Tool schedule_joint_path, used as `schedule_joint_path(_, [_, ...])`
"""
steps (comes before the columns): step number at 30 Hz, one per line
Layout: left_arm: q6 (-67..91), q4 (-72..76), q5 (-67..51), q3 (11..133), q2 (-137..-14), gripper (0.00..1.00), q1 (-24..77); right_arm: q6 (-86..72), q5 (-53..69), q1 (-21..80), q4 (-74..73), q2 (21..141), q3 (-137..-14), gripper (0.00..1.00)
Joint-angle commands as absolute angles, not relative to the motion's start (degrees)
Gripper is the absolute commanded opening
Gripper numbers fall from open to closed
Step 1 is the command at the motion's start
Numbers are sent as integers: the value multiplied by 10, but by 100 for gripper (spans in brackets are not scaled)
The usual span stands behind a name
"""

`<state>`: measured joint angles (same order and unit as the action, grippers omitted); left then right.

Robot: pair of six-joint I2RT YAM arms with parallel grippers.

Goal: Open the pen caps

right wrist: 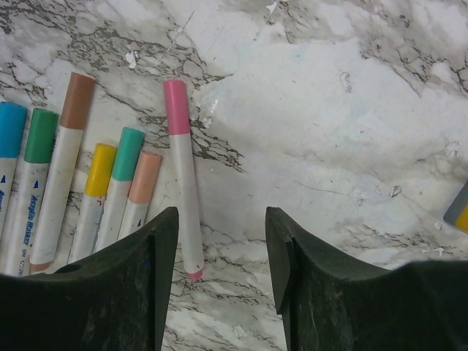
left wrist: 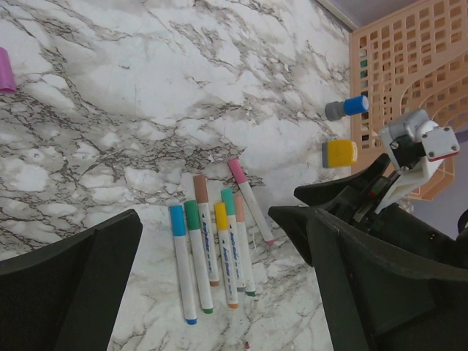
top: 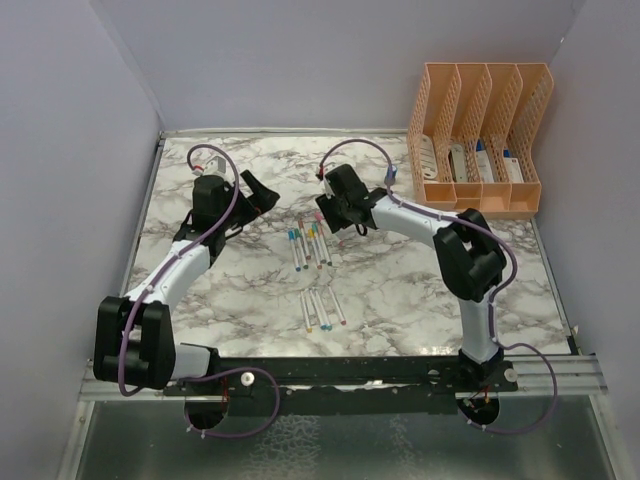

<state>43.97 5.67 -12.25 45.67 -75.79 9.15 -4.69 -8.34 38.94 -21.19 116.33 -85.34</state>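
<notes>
Right pincer, released and empty, poised over the pink-capped pen at the edge of the capped pens on the desk, left pincer released wide: approach step, next probably lowering to clamp its barrel.

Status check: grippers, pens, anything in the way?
Left gripper open, empty. Right gripper open, empty, beside pink pen. Seven capped pens in row. Nothing blocking.

Left gripper, right gripper: both agape
</notes>
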Motion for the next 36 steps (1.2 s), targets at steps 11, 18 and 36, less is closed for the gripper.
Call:
schedule_joint_path(11, [451, 80, -132, 450, -742, 99, 94, -44, -38, 388, -219, 1219, -879, 47])
schedule_joint_path(18, [454, 83, -134, 451, -747, 99, 94, -51, -17, 385, -222, 1236, -878, 33])
schedule_joint_path(36, [492, 108, -90, 506, -841, 97, 198, -70, -11, 355, -174, 1114, -813, 1])
